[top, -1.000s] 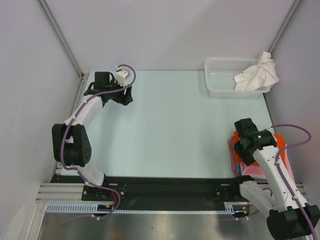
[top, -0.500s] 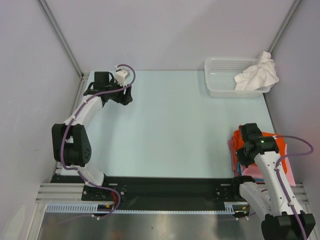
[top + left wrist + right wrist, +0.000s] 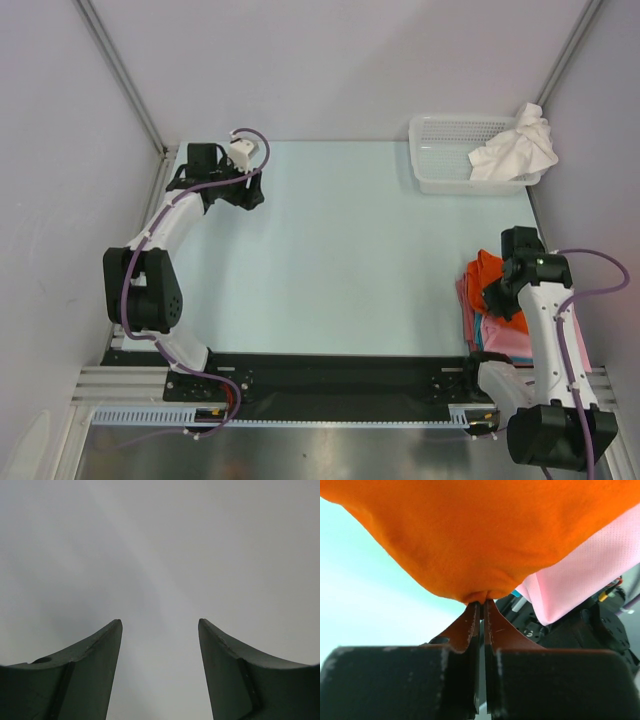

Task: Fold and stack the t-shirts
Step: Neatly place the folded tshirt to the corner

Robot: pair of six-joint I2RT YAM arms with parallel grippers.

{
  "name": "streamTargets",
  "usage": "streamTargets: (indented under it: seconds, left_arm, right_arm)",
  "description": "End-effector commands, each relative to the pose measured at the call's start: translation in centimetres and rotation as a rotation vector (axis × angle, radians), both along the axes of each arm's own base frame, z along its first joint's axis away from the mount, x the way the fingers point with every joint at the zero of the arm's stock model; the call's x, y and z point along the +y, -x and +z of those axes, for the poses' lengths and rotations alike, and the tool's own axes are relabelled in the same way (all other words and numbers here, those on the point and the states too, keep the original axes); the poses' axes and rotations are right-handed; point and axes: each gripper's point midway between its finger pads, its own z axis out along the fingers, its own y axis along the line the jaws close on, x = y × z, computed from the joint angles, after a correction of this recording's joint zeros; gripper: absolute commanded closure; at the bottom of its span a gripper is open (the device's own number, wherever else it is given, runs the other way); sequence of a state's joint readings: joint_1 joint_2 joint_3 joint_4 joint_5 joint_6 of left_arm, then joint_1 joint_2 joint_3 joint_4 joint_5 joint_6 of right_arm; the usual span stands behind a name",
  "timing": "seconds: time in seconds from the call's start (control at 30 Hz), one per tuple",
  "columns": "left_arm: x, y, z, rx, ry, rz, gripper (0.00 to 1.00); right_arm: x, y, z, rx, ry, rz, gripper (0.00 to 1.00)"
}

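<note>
On the table's right side lies a stack with the bright orange t-shirt on top of pale pink t-shirts. My right gripper is shut on a pinched fold of the orange t-shirt, which drapes above the fingers, and a pink t-shirt shows beside it. From above, the right gripper sits over the stack. A white t-shirt hangs crumpled over the basket's corner. My left gripper is at the far left of the table, open, with nothing between its fingers.
The white lattice basket stands at the back right corner. Grey walls enclose the pale green table on three sides. The black base rail runs along the near edge.
My right gripper has shut on the orange t-shirt and the right arm has turned slightly over the stack, bunching the orange cloth. The left arm has stayed still.
</note>
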State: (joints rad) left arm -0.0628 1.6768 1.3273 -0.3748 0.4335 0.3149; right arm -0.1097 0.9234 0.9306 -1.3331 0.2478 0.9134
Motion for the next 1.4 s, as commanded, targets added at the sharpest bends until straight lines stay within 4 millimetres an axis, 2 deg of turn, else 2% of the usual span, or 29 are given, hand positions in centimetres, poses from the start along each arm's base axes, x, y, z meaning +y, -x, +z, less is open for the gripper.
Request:
streamTargets:
  seconds: [0.0, 0.07, 0.1, 0.13, 0.23, 0.3, 0.37, 0.43, 0.5, 0.53, 0.67, 0.7, 0.73, 0.8, 0.83, 0.87, 0.93, 1.0, 1.07, 1.13, 1.17, 1.27, 1.3, 1.33, 1.37]
  left_arm:
    - [-0.1, -0.5, 1.1, -0.043, 0.025, -0.015, 0.32]
    - [0.0, -0.5, 1.0, -0.039, 0.023, -0.014, 0.32]
    - [0.1, -0.5, 1.1, -0.041, 0.023, -0.012, 0.32]
    - [0.1, -0.5, 1.1, -0.042, 0.020, -0.011, 0.32]
    - [0.2, -0.6, 1.0, -0.038, 0.020, -0.011, 0.32]
    - [0.2, -0.7, 1.0, -0.036, 0.017, -0.013, 0.31]
    - [0.1, -0.7, 1.0, -0.030, 0.020, -0.016, 0.32]
    - [0.1, -0.6, 1.0, -0.021, 0.018, -0.018, 0.32]
    - [0.2, -0.5, 1.1, -0.022, 0.007, -0.022, 0.31]
    - [0.3, -0.2, 1.0, -0.015, -0.001, -0.024, 0.31]
    - [0.6, 0.9, 1.2, 0.002, -0.018, -0.029, 0.30]
    - [0.7, 1.1, 1.2, 0.004, -0.019, -0.026, 0.30]
    - [0.8, 1.4, 1.1, 0.014, -0.019, -0.023, 0.30]
    - [1.2, 2.3, 1.1, 0.026, -0.020, -0.009, 0.27]
    - [1.4, 2.7, 1.0, 0.036, -0.023, 0.000, 0.27]
    - [1.8, 3.1, 1.0, 0.045, -0.027, 0.014, 0.27]
    - [2.7, 3.9, 0.7, 0.081, -0.053, 0.050, 0.26]
    - [3.7, 5.0, 0.5, 0.094, -0.060, 0.080, 0.25]
    - [5.9, 6.1, 0.5, 0.086, -0.056, 0.150, 0.25]
    - [7.3, 6.6, 0.6, 0.065, -0.065, 0.192, 0.24]
    - [7.8, 7.5, 0.2, 0.060, -0.084, 0.206, 0.23]
    - [8.6, 8.4, 0.2, 0.017, -0.128, 0.226, 0.22]
    - [8.6, 9.2, -0.9, 0.036, -0.133, 0.223, 0.22]
    - [8.6, 9.5, -0.7, 0.023, -0.135, 0.221, 0.22]
    - [8.6, 10.0, -1.4, 0.034, -0.140, 0.214, 0.22]
  right_arm:
    - [0.7, 4.1, 0.4, 0.192, -0.040, 0.072, 1.00]
    - [1.2, 4.0, 0.2, 0.210, -0.071, 0.090, 0.99]
    - [1.4, 3.9, 0.2, 0.216, -0.079, 0.097, 0.92]
    - [1.5, 3.9, 0.1, 0.228, -0.088, 0.103, 0.74]
    - [1.6, 3.6, -0.2, 0.235, -0.097, 0.114, 0.37]
    - [3.0, 2.3, -0.3, 0.185, -0.175, 0.176, 0.28]
    - [4.4, -0.4, 0.3, 0.074, -0.244, 0.230, 0.22]
    - [3.8, -4.1, 2.9, -0.073, -0.187, 0.289, 0.17]
    - [2.6, -6.7, 4.7, -0.148, -0.111, 0.337, 0.10]
    - [1.8, -8.9, 6.6, -0.235, -0.053, 0.371, 0.00]
    - [2.5, -14.4, 8.4, -0.428, -0.060, 0.480, 0.00]
    - [2.2, -15.2, 8.4, -0.449, -0.049, 0.480, 0.00]
    - [1.8, -16.9, 8.5, -0.501, -0.016, 0.481, 0.00]
    - [0.7, -18.4, 8.5, -0.550, 0.053, 0.468, 0.00]
    - [0.2, -19.9, 9.6, -0.626, 0.094, 0.467, 0.00]
    - [-0.2, -20.4, 9.2, -0.636, 0.109, 0.473, 0.00]
    - [-0.5, -21.7, 10.1, -0.696, 0.145, 0.482, 0.01]
    - [-0.7, -22.5, 10.0, -0.697, 0.172, 0.511, 0.00]
    - [-1.1, -23.2, 9.8, -0.700, 0.196, 0.520, 0.00]
    - [-1.2, -23.8, 9.8, -0.711, 0.209, 0.536, 0.00]
    - [-1.2, -24.1, 9.8, -0.715, 0.212, 0.543, 0.00]
    - [-0.8, -24.9, 8.9, -0.713, 0.197, 0.583, 0.00]
    - [-0.5, -25.2, 8.5, -0.714, 0.184, 0.597, 0.00]
    - [0.0, -25.4, 8.4, -0.730, 0.166, 0.622, 0.00]
    - [0.2, -25.6, 8.3, -0.740, 0.159, 0.629, 0.00]
